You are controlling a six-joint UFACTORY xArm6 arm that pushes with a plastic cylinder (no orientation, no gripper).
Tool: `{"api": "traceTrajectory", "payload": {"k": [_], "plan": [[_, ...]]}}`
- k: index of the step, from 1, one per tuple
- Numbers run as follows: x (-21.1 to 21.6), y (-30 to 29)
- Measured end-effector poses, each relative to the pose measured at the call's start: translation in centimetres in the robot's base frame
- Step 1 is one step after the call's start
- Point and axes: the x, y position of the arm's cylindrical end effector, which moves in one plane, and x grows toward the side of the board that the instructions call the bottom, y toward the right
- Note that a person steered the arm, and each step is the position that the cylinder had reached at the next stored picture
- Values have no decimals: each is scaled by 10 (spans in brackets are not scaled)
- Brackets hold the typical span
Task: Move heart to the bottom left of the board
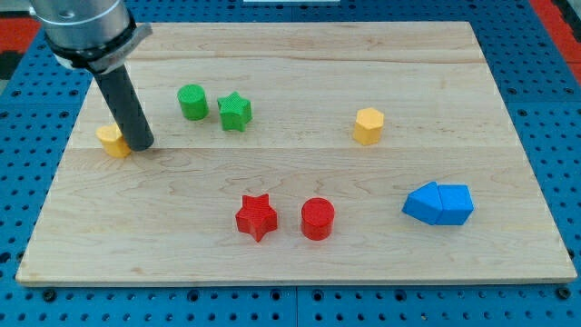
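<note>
Standing at the view's left side of the counter (272, 263), my tip (142, 145) touches, or all but touches, the right flank of a small yellow block (113, 141) which I take for the heart, though the rod hides part of it and its shape is not plain. This end effector is a bare rod with nothing to spread or press together, so it pinches nothing and can only shove. The heart lies just to the view's left of my tip, near the board's left edge and about mid-height, so the bottom left corner is below it in the view. From this side a push would send the block off towards the left edge and not down; I judge the tip needs to come round to the block's upper side, so that the stroke runs towards the view's bottom. The other blocks lie well apart from this lane: a green cylinder (192, 102) and green star (234, 112) up and to the right of my tip, a yellow hexagon (368, 125) far right, a red star (256, 217) and red cylinder (318, 219) lower right, and a blue pair (438, 203) farthest right. None of them bars the way to the corner.
</note>
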Motion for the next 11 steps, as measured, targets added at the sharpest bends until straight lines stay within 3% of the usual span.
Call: {"api": "traceTrajectory", "payload": {"k": [2,4,7,11], "plan": [[-44,-26],[1,-16],[64,-47],[63,-52]]}}
